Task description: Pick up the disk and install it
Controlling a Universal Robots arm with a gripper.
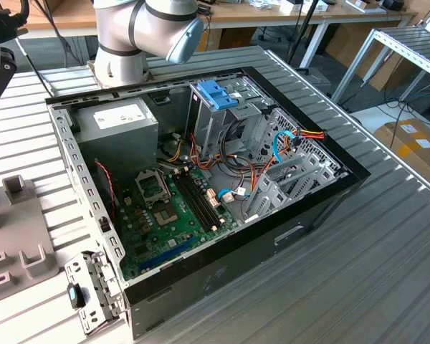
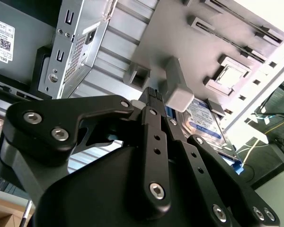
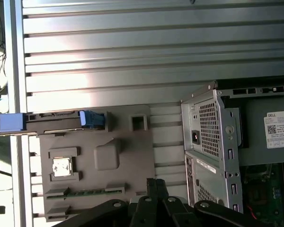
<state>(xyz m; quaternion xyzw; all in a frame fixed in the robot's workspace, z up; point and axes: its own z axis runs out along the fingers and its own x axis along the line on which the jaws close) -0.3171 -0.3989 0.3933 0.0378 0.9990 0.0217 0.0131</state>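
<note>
My gripper (image 3: 154, 182), jaws pressed together and empty, hangs above the grey fixture (image 1: 25, 240) at the exterior view's lower left. The disk (image 3: 52, 124) stands there on edge. It looks rigid, dense and shock-sensitive, probably best gripped across its flat faces.

Blue-framed disk (image 2: 206, 126), green motherboard (image 1: 165, 215)

Centre of the exterior view: open computer case (image 1: 272, 244), lying on the slatted table (image 1: 373, 272). Inside, upper left, power supply (image 1: 122, 125); below it, motherboard (image 1: 168, 215); upper right, drive cage (image 1: 218, 107). Behind the case, arm base (image 1: 125, 50). At the exterior view's left edge, fixture tray (image 1: 21, 215). In the first wrist view, disk (image 3: 52, 122) at the tray's edge, apart from the case.
</note>
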